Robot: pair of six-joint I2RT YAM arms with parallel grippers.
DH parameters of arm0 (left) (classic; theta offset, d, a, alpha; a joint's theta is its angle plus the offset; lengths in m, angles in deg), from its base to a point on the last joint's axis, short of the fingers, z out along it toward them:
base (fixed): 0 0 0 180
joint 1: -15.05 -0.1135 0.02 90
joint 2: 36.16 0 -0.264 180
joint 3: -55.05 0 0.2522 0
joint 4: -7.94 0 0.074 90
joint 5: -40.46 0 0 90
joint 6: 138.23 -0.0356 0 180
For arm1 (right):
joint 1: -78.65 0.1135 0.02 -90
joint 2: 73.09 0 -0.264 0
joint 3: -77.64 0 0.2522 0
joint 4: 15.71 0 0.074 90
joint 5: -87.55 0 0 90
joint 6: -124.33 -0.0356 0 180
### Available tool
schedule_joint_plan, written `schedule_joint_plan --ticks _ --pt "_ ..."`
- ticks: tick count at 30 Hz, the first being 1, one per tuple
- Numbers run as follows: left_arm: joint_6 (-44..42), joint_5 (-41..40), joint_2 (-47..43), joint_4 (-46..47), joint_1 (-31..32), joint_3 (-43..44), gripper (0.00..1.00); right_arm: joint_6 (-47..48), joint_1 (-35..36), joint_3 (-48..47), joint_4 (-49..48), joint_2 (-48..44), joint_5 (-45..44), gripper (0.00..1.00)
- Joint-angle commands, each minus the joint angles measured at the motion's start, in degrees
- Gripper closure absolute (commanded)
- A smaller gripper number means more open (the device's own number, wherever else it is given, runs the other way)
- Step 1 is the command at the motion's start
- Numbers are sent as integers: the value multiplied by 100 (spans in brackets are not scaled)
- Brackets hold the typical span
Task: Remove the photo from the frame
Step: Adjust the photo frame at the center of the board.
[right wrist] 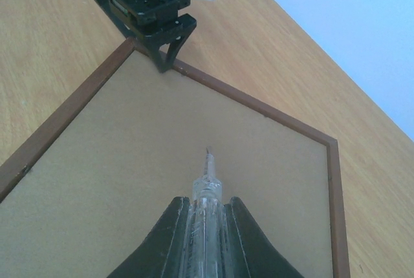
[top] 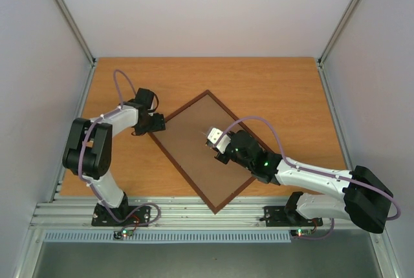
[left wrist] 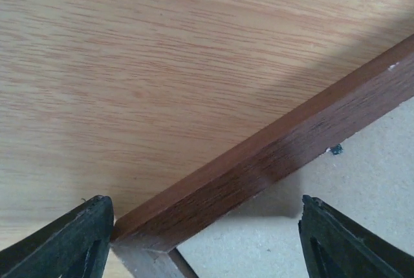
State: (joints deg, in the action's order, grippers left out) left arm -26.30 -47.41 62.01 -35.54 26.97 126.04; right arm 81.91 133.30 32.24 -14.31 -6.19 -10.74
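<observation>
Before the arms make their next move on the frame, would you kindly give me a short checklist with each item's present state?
1. Frame lies flat on the table, back side up: ok.
2. Left gripper is open, one finger on each side of the frame's corner: ok.
3. Right gripper is shut on the clear tool: ok.
4. Tool tip is pointing at the backing board: ok. Whether it touches: cannot tell.
5. Photo is exposed and ready to lift: not ok, none is visible and the backing board covers the opening.
</observation>
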Motion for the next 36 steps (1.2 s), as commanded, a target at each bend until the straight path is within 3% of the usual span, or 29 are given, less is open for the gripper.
schedule_joint_plan --ticks 1,11,17,23,36 --pt "-327 273 211 89 -15 217 24 -81 -7 11 -12 38 71 99" --pt "-195 339 117 88 -19 -82 65 -124 -7 1 -12 44 145 99" --pt "207 406 -105 5 -16 -434 81 -134 -7 -8 -3 52 139 99" --pt "906 686 -739 53 126 -1247 82 -145 -7 -4 36 -14 159 99" --pt "2111 602 -2307 -223 1173 -2484 74 -195 -7 8 73 -189 320 99"
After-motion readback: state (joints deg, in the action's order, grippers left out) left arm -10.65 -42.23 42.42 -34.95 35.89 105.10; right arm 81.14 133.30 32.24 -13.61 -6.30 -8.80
